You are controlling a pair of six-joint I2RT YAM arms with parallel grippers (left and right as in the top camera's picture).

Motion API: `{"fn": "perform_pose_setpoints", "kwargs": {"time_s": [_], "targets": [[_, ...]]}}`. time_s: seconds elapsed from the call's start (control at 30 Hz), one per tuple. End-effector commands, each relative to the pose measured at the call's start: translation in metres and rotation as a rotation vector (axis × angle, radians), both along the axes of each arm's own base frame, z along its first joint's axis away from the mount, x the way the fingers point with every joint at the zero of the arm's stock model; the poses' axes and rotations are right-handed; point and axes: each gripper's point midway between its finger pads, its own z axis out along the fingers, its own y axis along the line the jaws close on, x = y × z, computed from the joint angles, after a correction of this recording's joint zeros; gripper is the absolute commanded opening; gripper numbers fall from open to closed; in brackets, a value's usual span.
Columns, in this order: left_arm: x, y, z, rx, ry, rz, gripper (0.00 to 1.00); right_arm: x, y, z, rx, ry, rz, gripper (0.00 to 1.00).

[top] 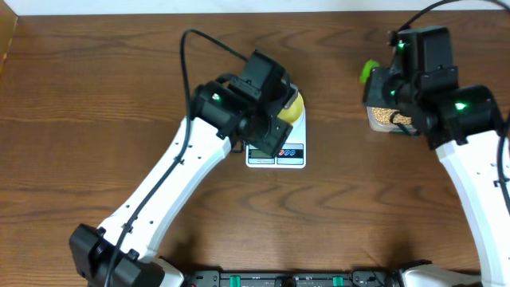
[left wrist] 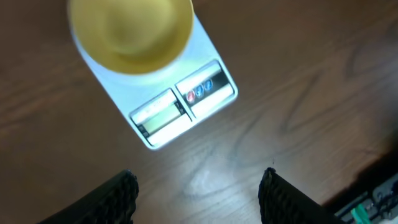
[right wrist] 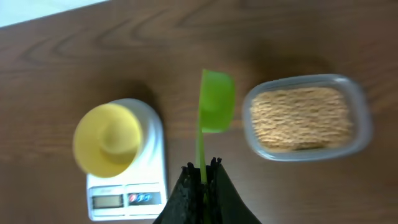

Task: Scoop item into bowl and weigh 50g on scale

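Empty bowl (right wrist: 109,140) waits on the scale (right wrist: 127,186) while the beans (right wrist: 303,118) lie in their tub (right wrist: 362,134): your weighing has yet to begin.

All the beans you can see fill the clear plastic tub on the tabletop (right wrist: 124,50), well apart from the scale. None shows in the pale yellow bowl, which sits on the white scale at the end away from its display, too blurred to read. Your right hand (right wrist: 202,175) is clamped on the handle of the green scoop (right wrist: 216,99), whose cup hangs between scale and tub, just beside the tub's rim, and looks empty. Your left hand (left wrist: 199,196) hovers over the scale, fingers spread, holding nothing. By this showing the setup is done, and every scoop, the pour and the trimming to the target weight remain.
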Motion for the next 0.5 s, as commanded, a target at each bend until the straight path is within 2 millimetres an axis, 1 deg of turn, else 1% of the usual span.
{"fn": "perform_pose_setpoints", "kwargs": {"time_s": [0.0, 0.13, 0.37, 0.47], "targets": [[-0.012, -0.011, -0.016, -0.035, 0.053, -0.027, 0.65, -0.004, -0.025, 0.014, -0.093, -0.031, -0.084, 0.01], [-0.022, -0.028, -0.04, -0.078, 0.073, -0.073, 0.65, -0.011, -0.028, 0.008, -0.105, 0.008, -0.086, 0.01], [-0.039, -0.041, -0.081, -0.066, 0.087, -0.13, 0.65, -0.018, -0.035, 0.002, -0.112, 0.046, -0.1, 0.01], [-0.04, -0.048, -0.096, -0.074, 0.082, -0.134, 0.65, -0.02, -0.039, 0.0, -0.116, 0.061, -0.109, 0.01]]}}
